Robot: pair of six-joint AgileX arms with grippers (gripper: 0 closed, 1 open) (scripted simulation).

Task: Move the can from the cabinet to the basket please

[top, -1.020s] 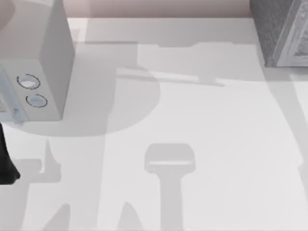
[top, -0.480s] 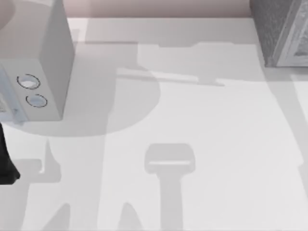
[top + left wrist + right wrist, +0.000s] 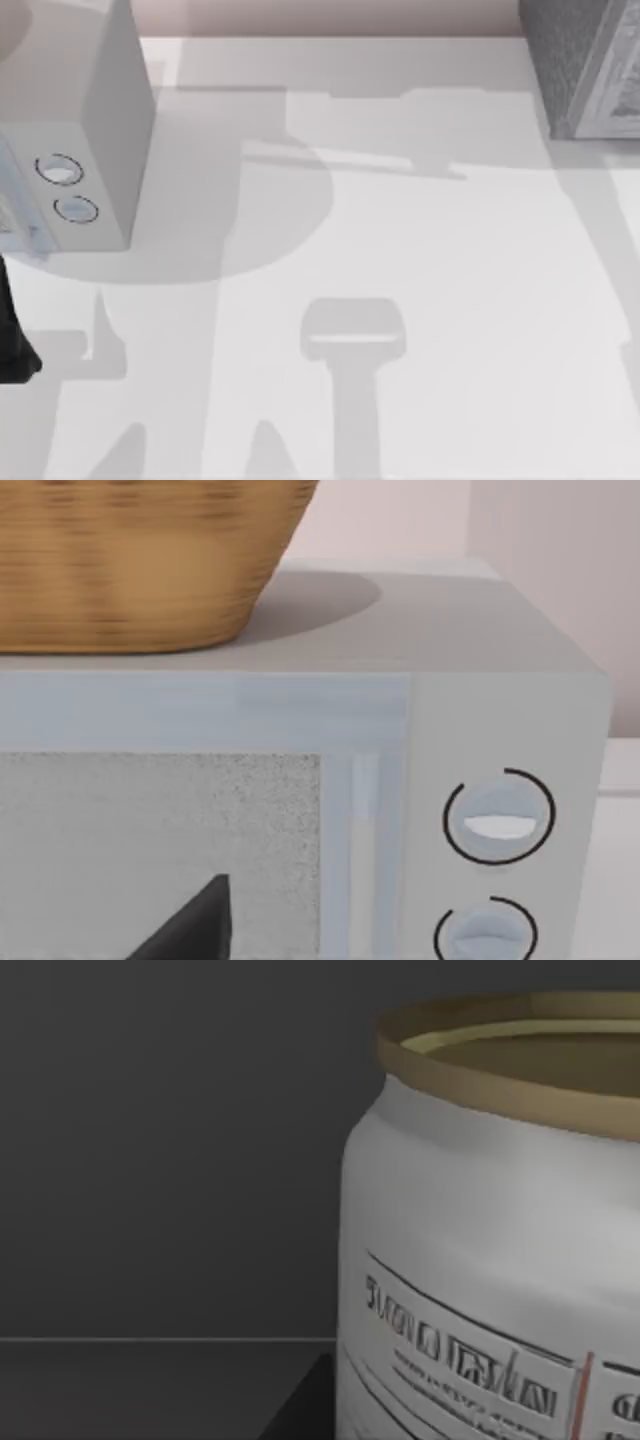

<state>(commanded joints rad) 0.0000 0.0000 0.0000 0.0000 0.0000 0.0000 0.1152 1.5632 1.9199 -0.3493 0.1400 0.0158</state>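
The can [image 3: 490, 1250] is close in the right wrist view. It has a white body with printed label marks and a gold rim, and it stands upright on a dark shelf with dark walls behind it. A dark part of my right gripper [image 3: 300, 1410] shows just beside its base. The cabinet [image 3: 575, 65] is the grey textured box at the table's far right corner. The woven basket [image 3: 130, 560] sits on top of the microwave [image 3: 480, 680]. A dark part of my left gripper [image 3: 195, 925] shows in front of the microwave door.
The microwave [image 3: 110, 120] stands at the table's far left, its two round knobs [image 3: 60, 170] facing the front. My left arm [image 3: 10, 340] is at the left edge, just in front of it. The white tabletop [image 3: 420, 260] carries only shadows.
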